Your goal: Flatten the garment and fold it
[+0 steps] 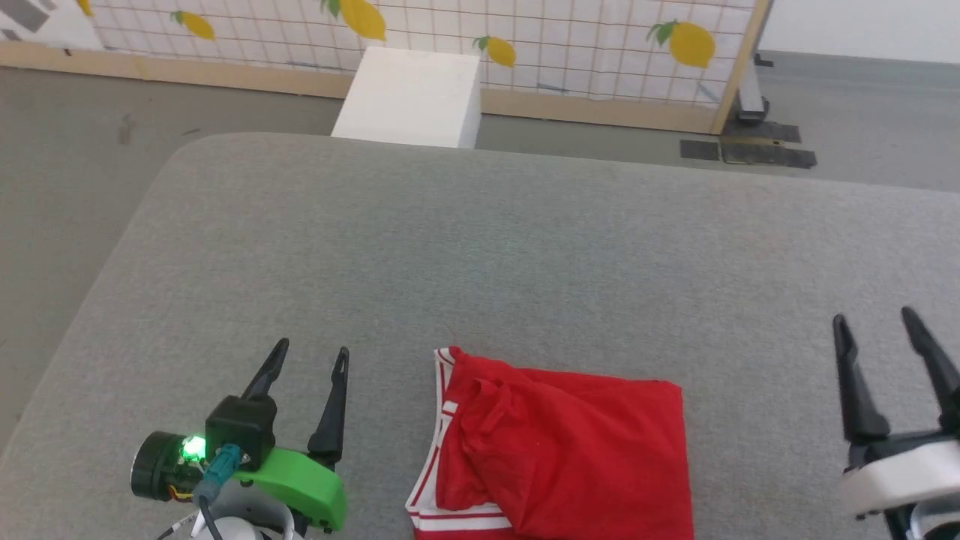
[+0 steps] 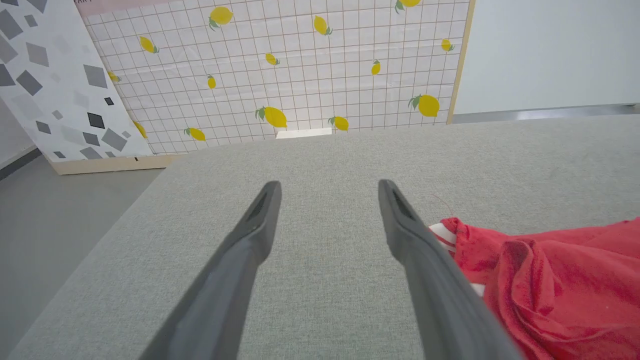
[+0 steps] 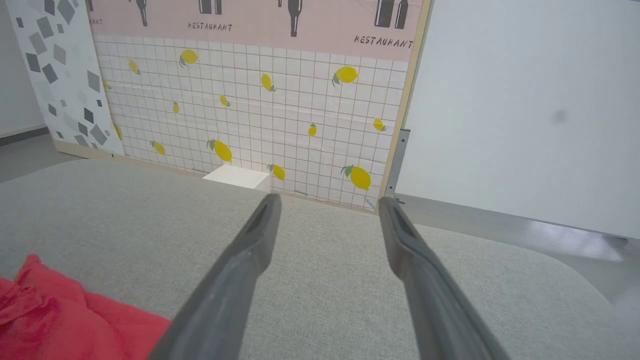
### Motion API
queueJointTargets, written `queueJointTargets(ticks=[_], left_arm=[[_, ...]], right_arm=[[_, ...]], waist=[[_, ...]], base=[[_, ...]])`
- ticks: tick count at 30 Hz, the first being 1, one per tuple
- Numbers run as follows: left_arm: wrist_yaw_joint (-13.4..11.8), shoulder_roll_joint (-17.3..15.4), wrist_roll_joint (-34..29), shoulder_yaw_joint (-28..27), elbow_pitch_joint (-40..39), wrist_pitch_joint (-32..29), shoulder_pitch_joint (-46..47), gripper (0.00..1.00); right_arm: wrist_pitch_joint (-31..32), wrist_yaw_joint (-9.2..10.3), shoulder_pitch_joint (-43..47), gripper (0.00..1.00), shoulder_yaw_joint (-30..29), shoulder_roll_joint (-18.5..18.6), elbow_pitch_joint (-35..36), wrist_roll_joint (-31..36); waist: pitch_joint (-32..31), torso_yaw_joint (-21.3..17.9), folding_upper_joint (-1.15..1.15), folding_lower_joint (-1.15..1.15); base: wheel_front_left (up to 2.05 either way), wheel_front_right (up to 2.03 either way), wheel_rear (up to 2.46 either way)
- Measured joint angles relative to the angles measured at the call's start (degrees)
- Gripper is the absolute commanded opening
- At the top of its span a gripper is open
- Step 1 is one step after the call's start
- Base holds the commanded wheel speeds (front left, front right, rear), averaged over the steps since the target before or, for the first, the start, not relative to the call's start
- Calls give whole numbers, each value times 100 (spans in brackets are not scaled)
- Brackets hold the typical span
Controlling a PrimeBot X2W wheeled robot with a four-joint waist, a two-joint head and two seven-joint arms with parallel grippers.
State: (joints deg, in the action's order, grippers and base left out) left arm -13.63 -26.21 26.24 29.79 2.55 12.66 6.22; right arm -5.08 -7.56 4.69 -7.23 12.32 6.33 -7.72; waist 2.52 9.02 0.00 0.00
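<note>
Both pincers stand spread wide & empty: L gripper point(image 1: 313, 346) just left of the garment point(image 1: 570, 450), R gripper point(image 1: 873, 314) well apart on its right. Garment lies at near edge of the grey table point(image 1: 480, 247) and looks part-folded, rumpled on its striped-trim side. Likely step: smooth that side. Come in low w/ L tips, pinch top layer only, pull slowly outward so the bundle doesn't drag.

Location type: staged test studio. Indicators: free-standing wood-framed backdrop panel printed with white tiles and yellow lemons point(image 3: 250, 125) (header band lettered "RESTAURANT"), bare grey floor point(image 1: 75, 150), plain white wall point(image 3: 525, 100), large grey fabric-covered worktable point(image 1: 480, 247).
</note>
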Motion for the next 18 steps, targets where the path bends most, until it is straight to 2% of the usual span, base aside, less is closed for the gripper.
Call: queueJointTargets(ticks=[8, 13, 18], left_arm=[[44, -87, -3, 69, 16, -48, -15, 100], [46, -91, -4, 78, 9, -47, -13, 100], [53, -90, -7, 112, 9, -47, 4, 100]], right_arm=[[-151, 0, 308, 100, -21, -380, 82, 359], [-74, 0, 364, 100, 81, -405, 59, 365], [924, 0, 367, 100, 563, -162, -85, -226]], waist=[[116, -206, 0, 0], [223, -241, 0, 0], [325, -193, 0, 0]], base=[[0, 0, 0], [0, 0, 0], [0, 0, 0]])
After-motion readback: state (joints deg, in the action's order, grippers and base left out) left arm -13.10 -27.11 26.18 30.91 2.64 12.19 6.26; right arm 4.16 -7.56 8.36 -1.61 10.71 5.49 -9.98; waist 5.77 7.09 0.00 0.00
